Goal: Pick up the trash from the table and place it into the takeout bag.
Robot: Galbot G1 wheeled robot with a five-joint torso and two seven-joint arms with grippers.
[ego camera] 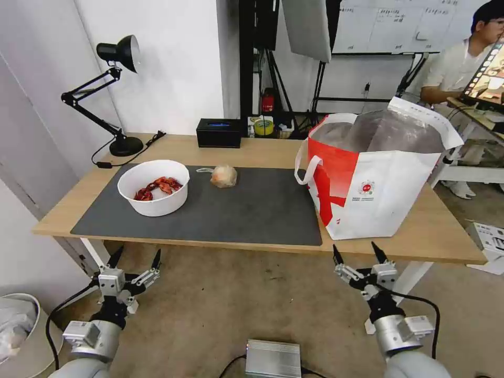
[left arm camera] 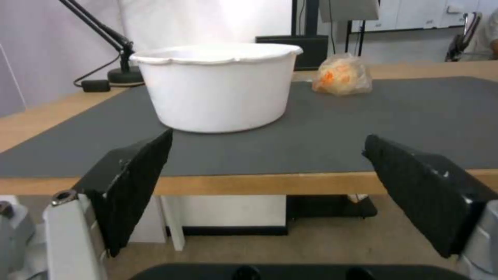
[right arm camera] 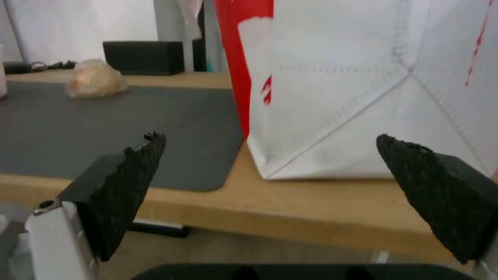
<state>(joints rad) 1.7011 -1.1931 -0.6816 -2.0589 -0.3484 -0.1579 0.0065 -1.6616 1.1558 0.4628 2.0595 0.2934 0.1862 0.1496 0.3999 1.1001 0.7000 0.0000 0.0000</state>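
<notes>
A: On the light wood rectangular table (ego camera: 252, 152), what sits where?

B: Large dark grey mat (ego camera: 252, 210) covers the left and middle. White round bowl of red shells (ego camera: 154, 187) stands on the mat's left part. Fist-sized beige plastic-wrapped lump (ego camera: 224, 176) lies on the mat near its far edge, right of the bowl and apart from it. Large boxy white takeout bag with a red panel and silver foil lining (ego camera: 375, 178) stands upright at the right end, mouth open, just beside the mat's right edge.

A: Grippers?

B: Left gripper (ego camera: 135, 260) is held level, slightly above table-top height, in front of the table's near edge, on the bowl's side, fingers spread wide, nothing between them. Right gripper (ego camera: 357, 253) at the same height before the bag, also spread wide and empty. Neither touches the table.

A: Background items?

B: Black desk lamp (ego camera: 113, 89) at the far left corner; black rectangular box (ego camera: 219, 132) at the far edge, behind the lump.
</notes>
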